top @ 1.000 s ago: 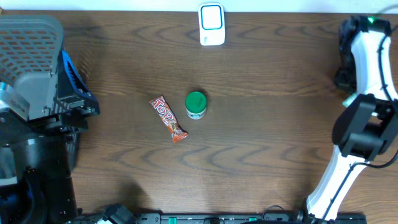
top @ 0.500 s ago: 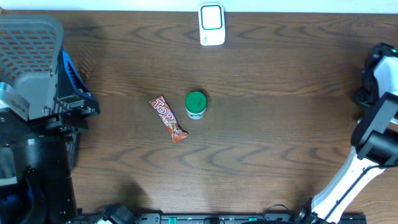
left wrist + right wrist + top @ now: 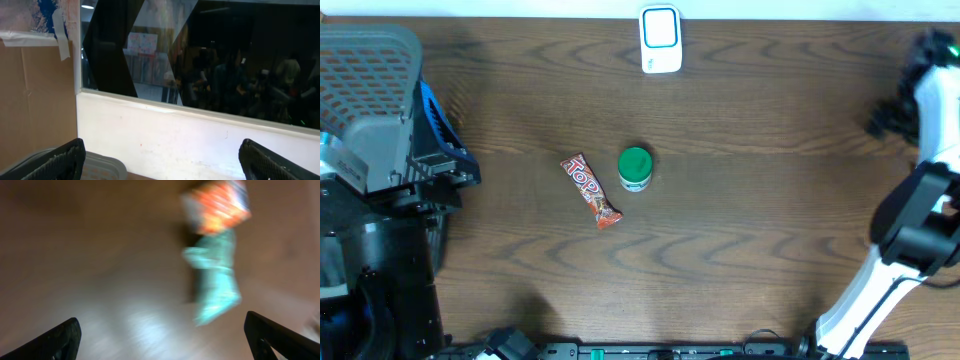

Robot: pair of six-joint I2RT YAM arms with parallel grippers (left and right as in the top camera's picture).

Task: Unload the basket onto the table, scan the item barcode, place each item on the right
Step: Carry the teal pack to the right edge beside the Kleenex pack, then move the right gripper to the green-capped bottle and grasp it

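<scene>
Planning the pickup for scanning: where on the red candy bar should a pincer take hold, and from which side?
Probably its middle, across the narrow width, coming straight down from above. The candy bar lies flat on the table, long axis diagonal, so only its long edges offer a pinch. The green-capped jar stands apart beside it, leaving room.

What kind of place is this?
Probably a mock checkout bench in a lab: a wooden table with a white scanner-like device at its far edge, a snack bar and a green-capped jar.
</scene>
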